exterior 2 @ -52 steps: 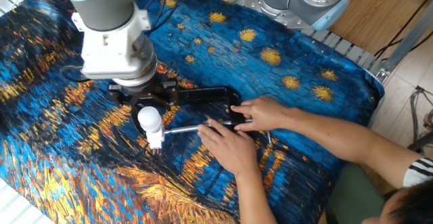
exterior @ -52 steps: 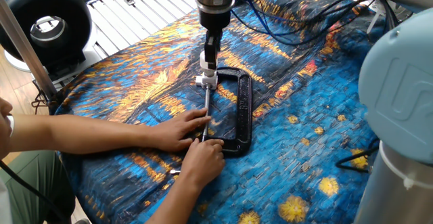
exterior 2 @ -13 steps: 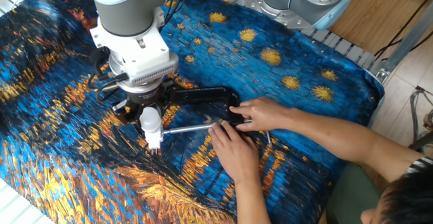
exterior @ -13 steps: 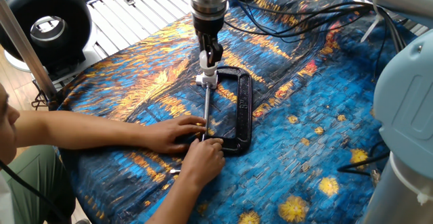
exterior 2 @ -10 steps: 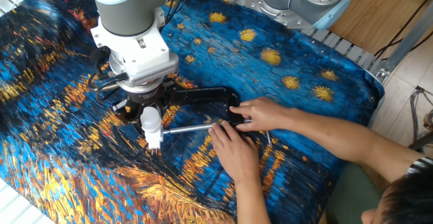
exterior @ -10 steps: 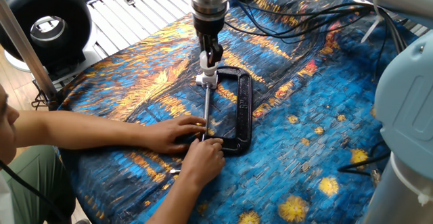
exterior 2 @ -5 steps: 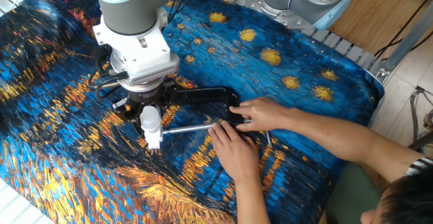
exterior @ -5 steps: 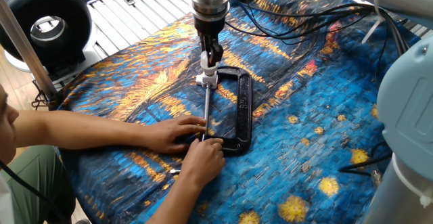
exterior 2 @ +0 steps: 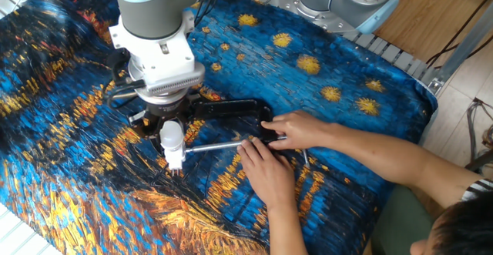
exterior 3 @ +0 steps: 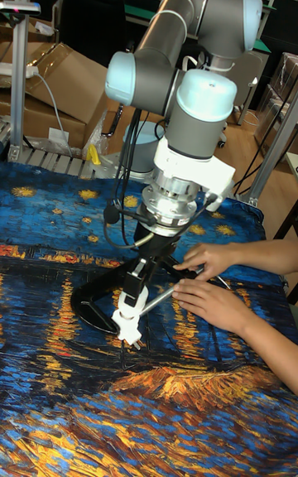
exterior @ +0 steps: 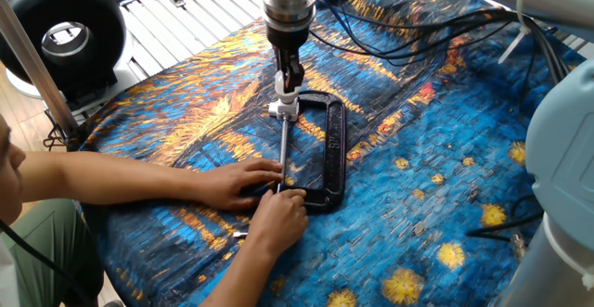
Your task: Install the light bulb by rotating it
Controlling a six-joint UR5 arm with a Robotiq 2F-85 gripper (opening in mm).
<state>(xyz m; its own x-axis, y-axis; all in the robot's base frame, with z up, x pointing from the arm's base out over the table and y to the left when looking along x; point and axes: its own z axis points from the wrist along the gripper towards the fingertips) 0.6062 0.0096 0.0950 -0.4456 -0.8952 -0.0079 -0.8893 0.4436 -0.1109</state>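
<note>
At the screw end of the black C-clamp [exterior: 329, 149], the light bulb [exterior 2: 170, 136] stands upright on its white socket base [exterior 2: 176, 159], with the gripper [exterior 2: 169, 129] straight above and pinching its matte rounded top. The likely trouble, I judge: if the fingers slip on that smooth surface, or the bulb sits crooked against the socket, turning could cross the thread. Two hands [exterior: 243, 181] brace the clamp's rod beside the frame.
</note>
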